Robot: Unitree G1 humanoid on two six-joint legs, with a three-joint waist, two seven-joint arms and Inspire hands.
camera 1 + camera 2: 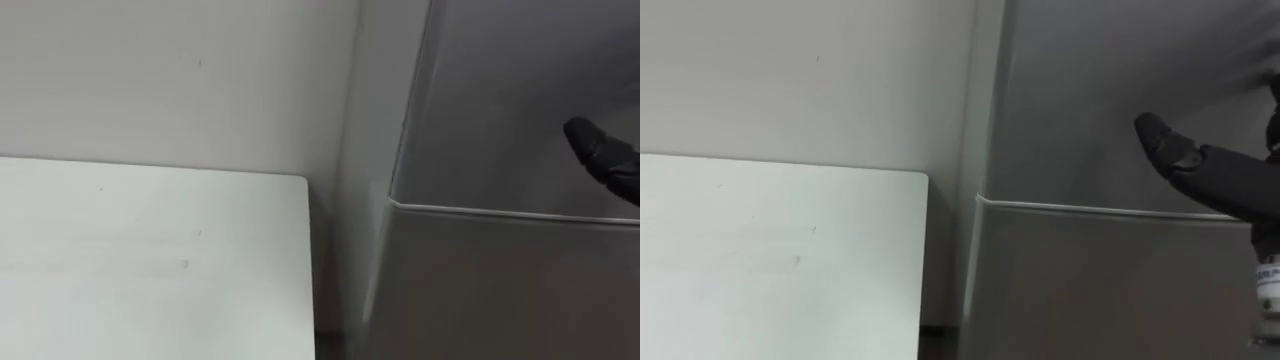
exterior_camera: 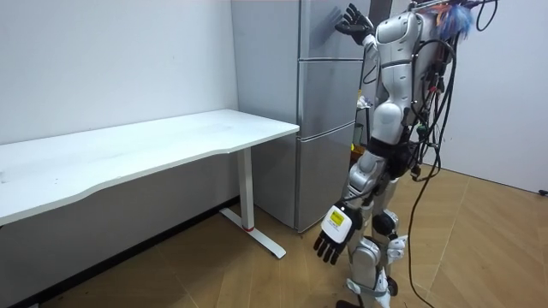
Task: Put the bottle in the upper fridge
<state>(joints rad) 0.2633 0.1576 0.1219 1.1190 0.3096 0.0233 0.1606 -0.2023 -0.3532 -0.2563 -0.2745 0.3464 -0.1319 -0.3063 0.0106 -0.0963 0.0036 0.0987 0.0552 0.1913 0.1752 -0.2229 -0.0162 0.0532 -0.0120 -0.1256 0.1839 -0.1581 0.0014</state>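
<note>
I stand right in front of a tall grey fridge whose upper door [image 1: 520, 90] and lower door [image 1: 500, 290] are both closed, a thin seam between them. My right hand [image 1: 1200, 165] is raised with its dark fingers straight against the upper door [image 2: 321, 34]; the room view has it high at the door's right side [image 2: 351, 19]. My left hand [image 2: 332, 233] hangs beside my leg with relaxed fingers and holds nothing.
A white table [image 1: 150, 260] stands to the left of the fridge, with a narrow gap between them. It runs along the pale wall [image 2: 111, 60]. Wooden floor [image 2: 257, 282] lies open behind me and under the table.
</note>
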